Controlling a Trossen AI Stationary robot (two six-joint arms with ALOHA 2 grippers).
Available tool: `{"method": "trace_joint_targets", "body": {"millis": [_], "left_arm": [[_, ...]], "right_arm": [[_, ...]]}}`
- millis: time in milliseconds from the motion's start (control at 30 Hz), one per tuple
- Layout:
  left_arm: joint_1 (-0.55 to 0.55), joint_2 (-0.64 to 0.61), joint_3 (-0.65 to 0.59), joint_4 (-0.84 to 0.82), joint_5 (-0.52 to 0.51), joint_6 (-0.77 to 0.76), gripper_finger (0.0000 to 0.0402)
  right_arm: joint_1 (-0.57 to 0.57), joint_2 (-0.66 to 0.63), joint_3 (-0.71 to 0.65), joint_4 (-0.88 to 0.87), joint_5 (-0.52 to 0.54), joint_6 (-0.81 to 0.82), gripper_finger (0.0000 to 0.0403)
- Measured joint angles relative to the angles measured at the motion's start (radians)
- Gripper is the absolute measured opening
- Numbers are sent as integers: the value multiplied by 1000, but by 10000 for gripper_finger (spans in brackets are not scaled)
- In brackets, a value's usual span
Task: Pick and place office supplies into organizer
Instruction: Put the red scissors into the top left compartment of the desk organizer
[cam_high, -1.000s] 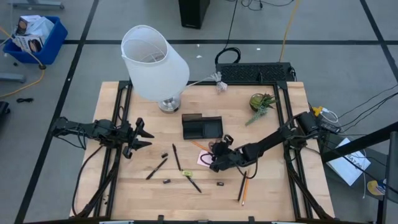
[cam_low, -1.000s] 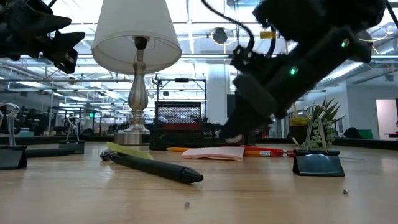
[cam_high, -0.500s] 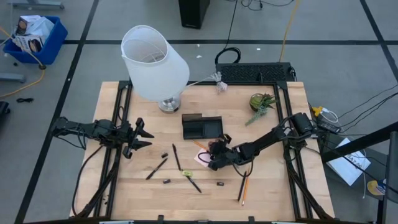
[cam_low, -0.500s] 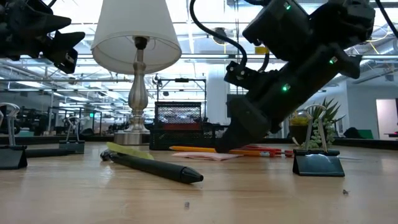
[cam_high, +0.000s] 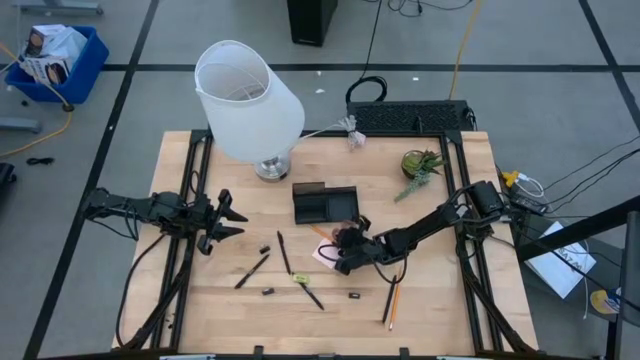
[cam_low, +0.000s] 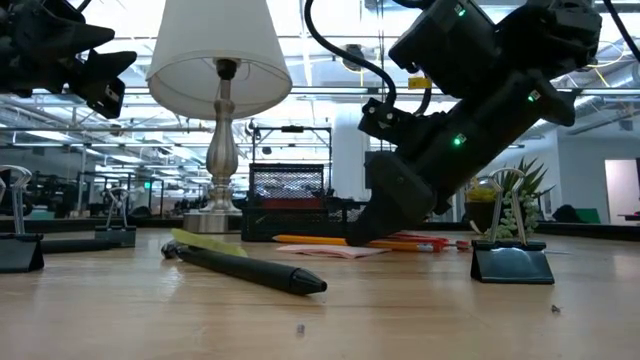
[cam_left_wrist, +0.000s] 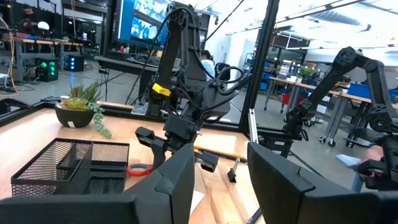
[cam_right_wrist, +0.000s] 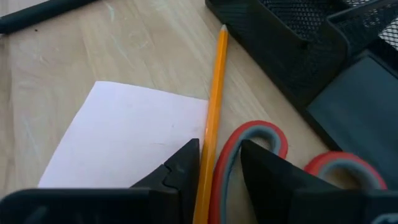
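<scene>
Right gripper: low on the table, fingers narrowly parted astride an orange pencil, not visibly clamped | Pencil: flat between sticky-note pad and red-handled scissors, tip toward the organizer | Left gripper: half-open, empty, at the table's left.

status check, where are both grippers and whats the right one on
Right gripper down at the table, jaws straddling the orange pencil, not clamped yet. Red scissors and sticky pad crowd it. Left gripper parked, part open. Organizer close.
</scene>
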Motion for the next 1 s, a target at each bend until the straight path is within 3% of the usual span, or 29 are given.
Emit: {"method": "trace_joint_targets", "body": {"millis": [367, 700, 1000], "left_arm": [[0, 0, 0, 0, 0, 0, 152], [0, 0, 0, 0, 0, 0, 152], [0, 0, 0, 0, 0, 0, 152]], "right_arm": [[0, 0, 0, 12, -38, -2, 60], [6, 3, -2, 121, -164, -24, 60], [10, 0, -3, 180, -161, -90, 64]]}}
